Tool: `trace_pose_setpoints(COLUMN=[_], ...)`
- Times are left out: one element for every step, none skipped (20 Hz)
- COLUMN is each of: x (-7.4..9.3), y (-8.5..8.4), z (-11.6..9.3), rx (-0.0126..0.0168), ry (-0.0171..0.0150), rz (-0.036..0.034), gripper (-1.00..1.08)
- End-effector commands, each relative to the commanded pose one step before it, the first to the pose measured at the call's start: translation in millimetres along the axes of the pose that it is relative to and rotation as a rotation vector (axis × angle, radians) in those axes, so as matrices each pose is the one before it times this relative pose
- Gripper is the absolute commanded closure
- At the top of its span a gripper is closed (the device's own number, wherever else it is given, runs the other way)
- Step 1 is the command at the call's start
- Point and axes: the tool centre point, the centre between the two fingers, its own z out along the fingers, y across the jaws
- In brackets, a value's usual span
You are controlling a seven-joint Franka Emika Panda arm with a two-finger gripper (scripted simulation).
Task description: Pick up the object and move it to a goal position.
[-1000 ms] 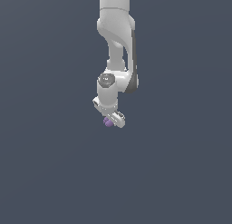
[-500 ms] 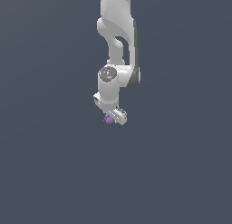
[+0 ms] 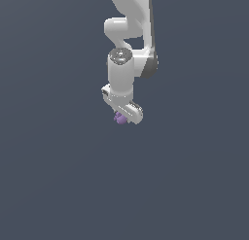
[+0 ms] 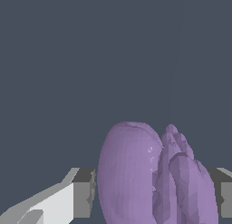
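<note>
Close to the wrist camera, the small purple lumpy object (image 4: 154, 177), smooth on one side and ridged on the other, fills the gap between the two grey-tipped fingers (image 4: 84, 193), which appear to touch it on both sides. From the exterior view, the white gripper (image 3: 122, 116) pinches the object (image 3: 120, 119) beneath the white jointed arm (image 3: 127, 44), over a plain dark grey-blue background (image 3: 48, 176).

Plain, flat dark slate-grey backdrop (image 3: 53, 176) across the whole exterior view, uniform in tone, without edge, seam or shadow. Same unmarked dark grey field (image 4: 68, 60) in the wrist view. Cannot tell whether floor, wall or desk surface. Nothing else visible apart from the task items.
</note>
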Motion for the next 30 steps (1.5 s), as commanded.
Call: trace_pose_setpoints(x=[-3.68, -1.42, -1.39, -1.35, -1.35, -1.33, -1.32, -1.31, -1.30, -1.29, -1.28, -1.30, -1.26, -1.25, -1.24, -1.22, -1.21, -1.20, -1.17, -1.15, -1.13, -1.09, -1.04, -0.97, -0.88, -0.80, -0.73, -0.65, -0.58, -0.51], y=[-4.74, -2.02, -2.01, -1.98, -1.99, -1.98, -1.99, -1.99, -1.99, -2.00, -2.01, -2.09, -2.04, -2.06, -2.08, -2.10, -2.12, -2.18, -2.16, -2.18, -2.25, -2.23, -2.21, -2.15, -2.02, -1.92, -1.85, -1.72, -1.62, -1.52], z=[-27.60, -11.04, -10.93, -10.83, -10.76, -10.67, -10.62, -10.56, -10.51, -10.47, -10.43, -10.36, -10.36, -10.33, -10.31, -10.28, -10.25, -10.17, -10.18, -10.14, -10.06, -10.04, -9.80, -9.24, -8.71, -8.15, -7.58, -7.07, -6.55, -6.02], rx=[-0.00063, 0.00000, 0.00000, -0.00048, 0.00000, -0.00047, 0.00000, 0.00000, 0.00000, 0.00000, 0.00000, -0.00051, 0.00000, 0.00000, 0.00000, 0.00000, 0.00000, 0.00033, 0.00000, 0.00000, 0.00033, 0.00000, 0.00000, 0.00033, 0.00000, 0.00000, 0.00032, 0.00000, 0.00000, 0.00000], ry=[0.00105, 0.00000, 0.00000, 0.00042, 0.00000, 0.00042, 0.00000, 0.00000, 0.00000, 0.00000, 0.00000, 0.00041, 0.00000, 0.00000, 0.00000, 0.00000, 0.00000, -0.00045, 0.00000, 0.00000, -0.00044, 0.00000, 0.00000, -0.00043, 0.00000, 0.00000, -0.00043, 0.00000, 0.00000, 0.00000], rz=[0.00055, 0.00000, 0.00000, 0.00027, 0.00000, 0.00027, 0.00000, 0.00000, 0.00000, 0.00000, 0.00000, 0.00021, 0.00000, 0.00000, 0.00000, 0.00000, 0.00000, -0.00041, 0.00000, 0.00000, -0.00042, 0.00000, 0.00000, -0.00043, 0.00000, 0.00000, -0.00044, 0.00000, 0.00000, 0.00000], gripper=[1.08, 1.08, 1.08, 1.08, 1.08, 1.08, 1.08, 1.08, 1.08, 1.08, 1.08, 1.08, 1.08, 1.08, 1.08, 1.08, 1.08, 1.08, 1.08, 1.08, 1.08, 1.08, 1.08, 1.08, 1.08, 1.08, 1.08, 1.08, 1.08, 1.08])
